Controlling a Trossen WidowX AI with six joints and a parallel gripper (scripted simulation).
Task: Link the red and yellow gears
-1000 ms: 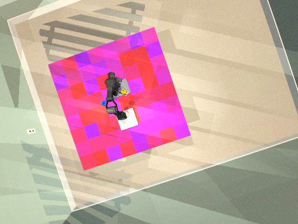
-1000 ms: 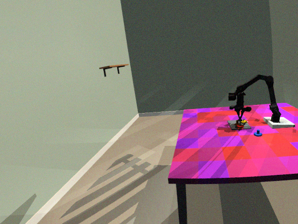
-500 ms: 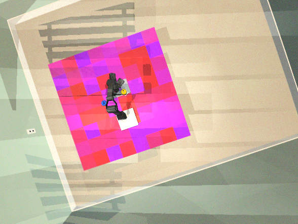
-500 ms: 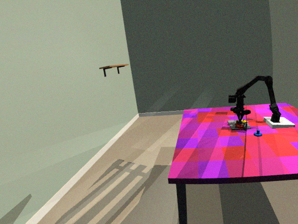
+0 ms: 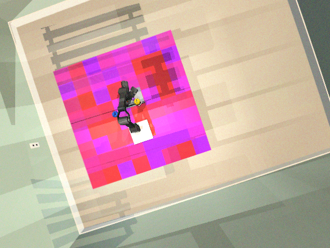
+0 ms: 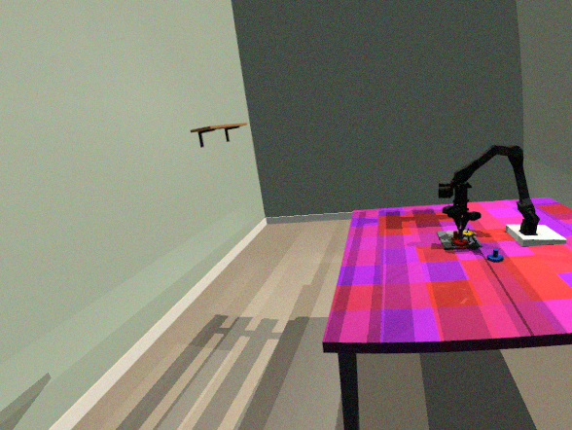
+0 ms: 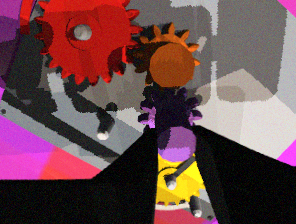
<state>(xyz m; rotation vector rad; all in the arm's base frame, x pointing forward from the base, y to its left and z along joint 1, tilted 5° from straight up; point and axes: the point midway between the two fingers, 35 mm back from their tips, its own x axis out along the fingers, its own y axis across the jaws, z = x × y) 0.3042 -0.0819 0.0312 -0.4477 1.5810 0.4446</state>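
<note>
The red gear (image 7: 100,57) (image 6: 458,241) sits on a peg of the grey board (image 7: 250,32) (image 5: 139,93). An orange gear (image 7: 171,65) stands beside it, their teeth close together. My gripper (image 7: 174,134) is shut on the round handle of a purple gear (image 7: 171,107), held over the board between the orange gear and the yellow gear (image 7: 187,187) (image 5: 138,101). The purple gear's height above the board and any peg under it are hidden. The yellow gear is partly covered by the fingers. A bare peg (image 7: 103,132) shows left of the purple gear.
A loose blue gear (image 5: 114,114) (image 6: 495,257) stands on the table outside the board, near the arm. The arm's white base (image 5: 146,134) (image 6: 554,235) stands on the table. Another short peg (image 7: 196,211) shows near the yellow gear. Dark shadows cross the board.
</note>
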